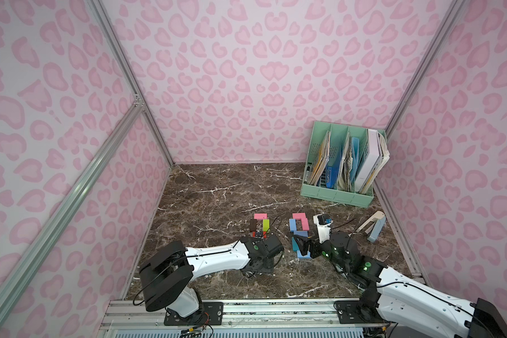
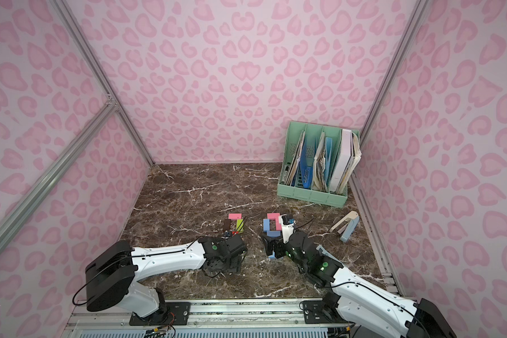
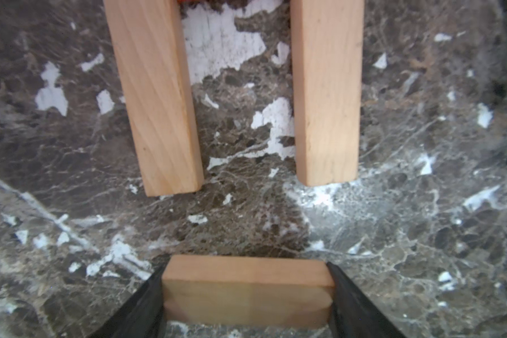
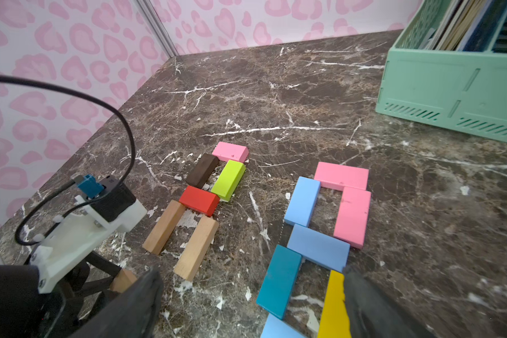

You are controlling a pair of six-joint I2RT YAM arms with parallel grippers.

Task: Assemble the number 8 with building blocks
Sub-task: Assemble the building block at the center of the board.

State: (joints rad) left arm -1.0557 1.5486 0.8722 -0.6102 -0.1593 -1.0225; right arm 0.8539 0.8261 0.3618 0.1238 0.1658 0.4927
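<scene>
In the right wrist view two block figures lie on the marble. One has a pink block (image 4: 230, 151), a brown block (image 4: 202, 170), a green block (image 4: 229, 180), a red block (image 4: 199, 200) and two tan blocks (image 4: 164, 226) (image 4: 196, 247). The other holds pink blocks (image 4: 341, 175), light blue blocks (image 4: 302, 201), a teal block (image 4: 279, 281) and a yellow block (image 4: 334, 304). My left gripper (image 3: 248, 281) is shut on a tan block (image 3: 248, 289), end to end, just short of the two tan blocks (image 3: 155, 96). My right gripper (image 4: 251, 273) hangs open over the teal and yellow blocks.
A mint file organizer (image 1: 341, 193) full of folders stands at the back right. A pale blue and beige device (image 1: 375, 226) lies near the right wall. Pink patterned walls close in the marble tabletop (image 1: 217, 187) on three sides.
</scene>
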